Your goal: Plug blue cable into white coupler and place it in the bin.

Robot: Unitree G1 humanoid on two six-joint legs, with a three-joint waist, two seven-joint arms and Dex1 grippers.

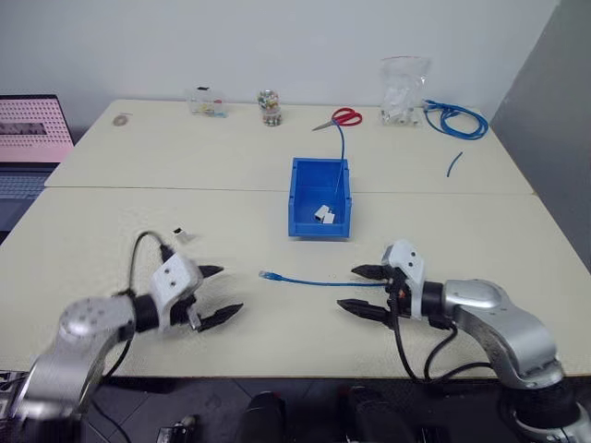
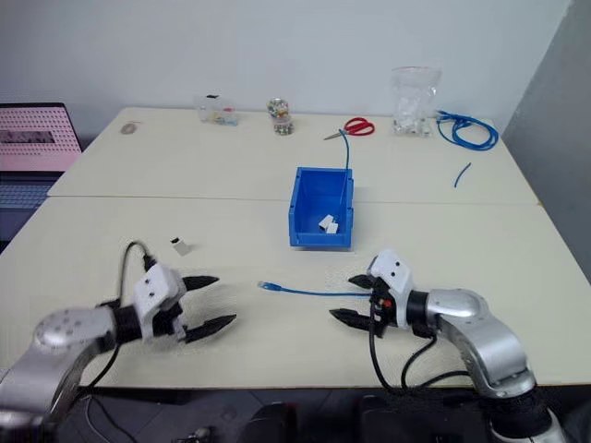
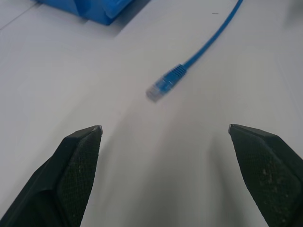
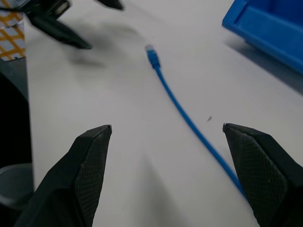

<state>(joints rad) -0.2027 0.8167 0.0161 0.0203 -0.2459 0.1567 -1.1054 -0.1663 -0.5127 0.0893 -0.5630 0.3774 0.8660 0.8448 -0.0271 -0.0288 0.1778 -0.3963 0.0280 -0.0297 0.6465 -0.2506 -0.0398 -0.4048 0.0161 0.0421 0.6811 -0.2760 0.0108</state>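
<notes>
Both arms reach low over the surface [image 1: 111, 231], the left gripper [image 1: 218, 294] and right gripper [image 1: 360, 289] facing each other, fingers spread wide. The blue cable [image 1: 319, 281] lies free between them, the bin [image 1: 319, 196] at twelve o'clock. The left wrist view shows its clear plug [image 3: 155, 92].

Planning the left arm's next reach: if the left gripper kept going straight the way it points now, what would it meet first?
Most likely the clear plug end of the blue cable, lying on the table ahead of the open left gripper. Beyond it stands the open right gripper. Depth is uncertain.
</notes>
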